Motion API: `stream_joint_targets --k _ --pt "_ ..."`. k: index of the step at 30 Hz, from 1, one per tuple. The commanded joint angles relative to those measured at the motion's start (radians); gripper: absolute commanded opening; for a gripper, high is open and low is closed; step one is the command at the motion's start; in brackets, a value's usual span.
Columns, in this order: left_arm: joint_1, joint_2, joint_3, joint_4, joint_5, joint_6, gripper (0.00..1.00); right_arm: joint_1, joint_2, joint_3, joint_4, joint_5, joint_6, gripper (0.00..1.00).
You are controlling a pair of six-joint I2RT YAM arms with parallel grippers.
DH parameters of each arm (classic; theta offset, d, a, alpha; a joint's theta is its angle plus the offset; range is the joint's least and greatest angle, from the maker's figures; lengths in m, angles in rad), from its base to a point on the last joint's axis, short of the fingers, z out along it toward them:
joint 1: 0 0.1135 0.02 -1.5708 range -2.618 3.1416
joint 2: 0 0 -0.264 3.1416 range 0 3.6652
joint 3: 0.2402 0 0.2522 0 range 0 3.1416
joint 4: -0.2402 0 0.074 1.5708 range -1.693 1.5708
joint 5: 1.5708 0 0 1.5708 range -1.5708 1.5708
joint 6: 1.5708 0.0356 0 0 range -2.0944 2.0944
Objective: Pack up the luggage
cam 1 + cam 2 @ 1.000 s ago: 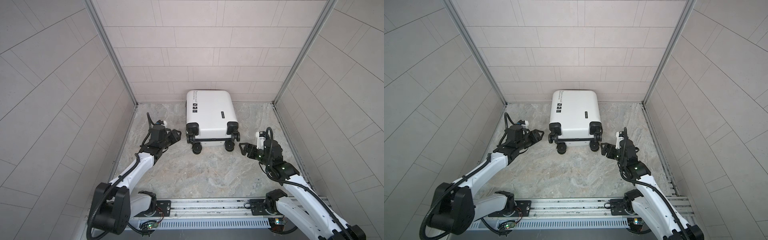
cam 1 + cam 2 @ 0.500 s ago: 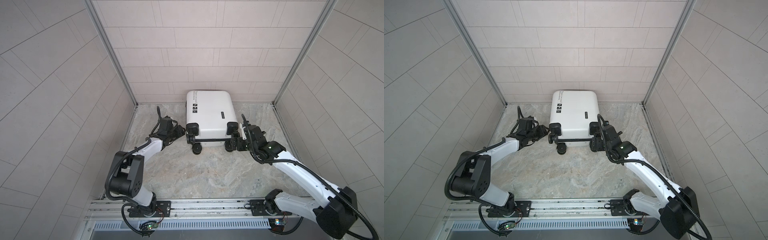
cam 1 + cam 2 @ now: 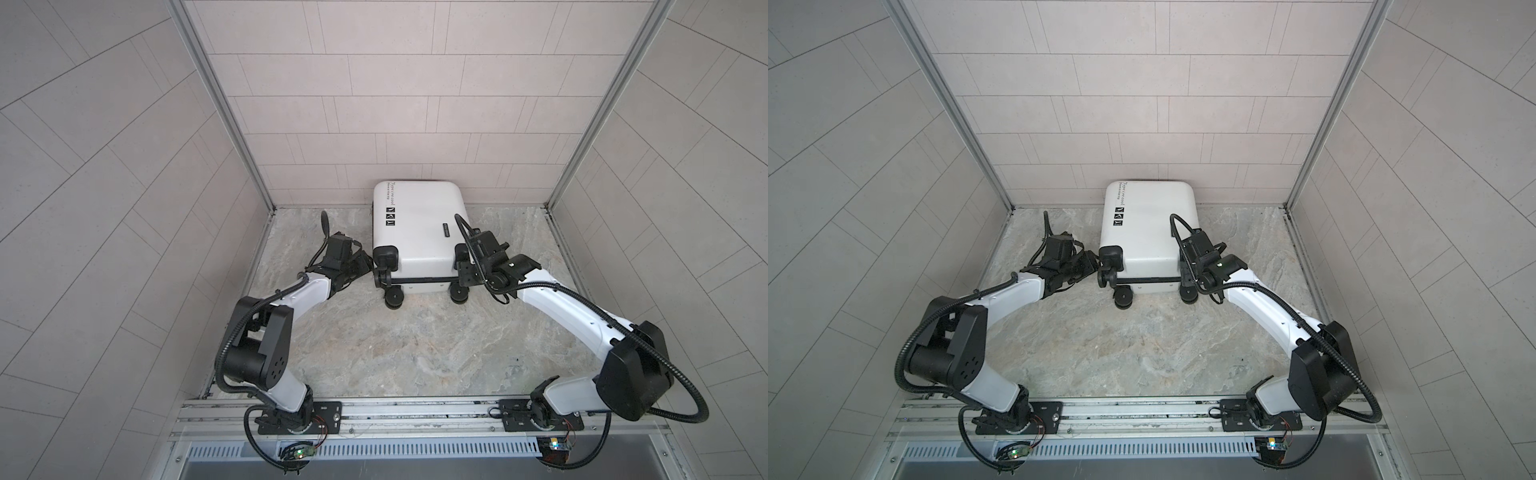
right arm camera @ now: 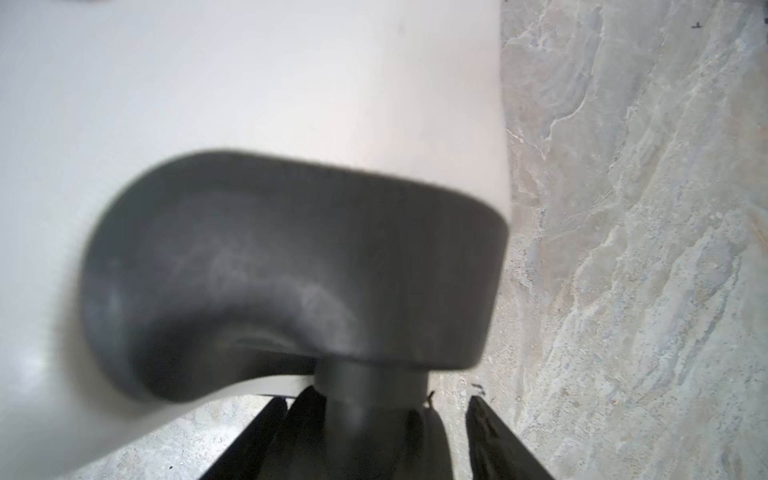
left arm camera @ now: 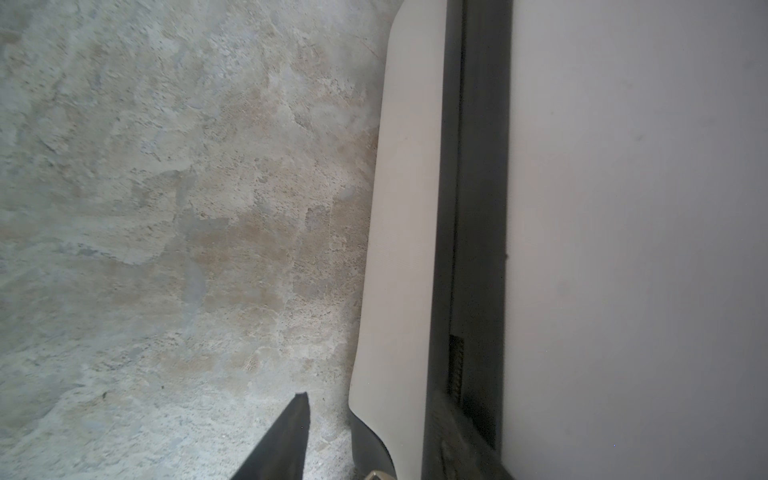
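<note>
The luggage (image 3: 415, 241) carries two lines of small black print (image 3: 390, 193) along one edge, too small to read, and three square black icons (image 3: 390, 217) beside them.

The suitcase (image 3: 415, 224) shell is smooth white plastic with a soft sheen; its zipper band (image 5: 478, 208) and wheel mount (image 4: 291, 270) are matt black. The floor (image 3: 395, 345) looks like rough mottled stone, the walls (image 3: 395, 104) matt tile, the near rail (image 3: 415, 409) bare metal.

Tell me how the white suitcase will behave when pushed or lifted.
The hard-shelled suitcase probably stays stiff. Its smooth shell looks slippery to grip. Lying flat on the floor, wheels sideways, it likely slides rather than rolls.
</note>
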Motion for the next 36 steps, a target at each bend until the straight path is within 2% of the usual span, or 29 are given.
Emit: stream_joint_targets --k 1,6,10,14,20,21,25,27,29,33,36 --pt "-0.056 0.011 0.028 -0.003 0.057 0.002 0.53 -0.015 -0.007 0.029 -0.032 0.032 -0.012 0.52" --pt "-0.088 -0.01 0.024 -0.018 0.043 0.011 0.53 -0.037 -0.046 0.024 -0.048 0.031 -0.017 0.4" --pt "-0.13 -0.03 0.014 -0.024 0.026 0.014 0.53 -0.079 -0.078 0.009 -0.061 0.003 -0.028 0.34" --pt "-0.183 -0.048 -0.002 -0.021 0.004 0.011 0.53 -0.12 -0.111 -0.007 -0.073 -0.022 -0.036 0.31" --pt "-0.247 -0.071 -0.017 -0.02 -0.026 0.005 0.53 -0.177 -0.163 -0.038 -0.082 -0.049 -0.044 0.31" --pt "-0.254 -0.076 -0.019 -0.021 -0.029 0.005 0.53 -0.183 -0.167 -0.039 -0.081 -0.054 -0.047 0.35" --pt "-0.26 -0.137 -0.032 -0.054 -0.067 0.016 0.53 -0.199 -0.17 -0.027 -0.102 -0.064 -0.061 0.66" --pt "-0.259 -0.189 -0.034 -0.101 -0.101 0.039 0.54 -0.202 -0.173 -0.017 -0.115 -0.062 -0.063 0.77" --pt "-0.257 -0.247 -0.032 -0.152 -0.143 0.07 0.55 -0.202 -0.189 -0.016 -0.121 -0.063 -0.066 0.82" --pt "-0.255 -0.383 -0.052 -0.197 -0.259 0.142 0.58 -0.202 -0.238 -0.006 -0.136 -0.102 -0.06 0.84" --pt "-0.253 -0.503 -0.073 -0.193 -0.332 0.21 0.68 -0.197 -0.286 -0.001 -0.134 -0.154 -0.067 0.84"
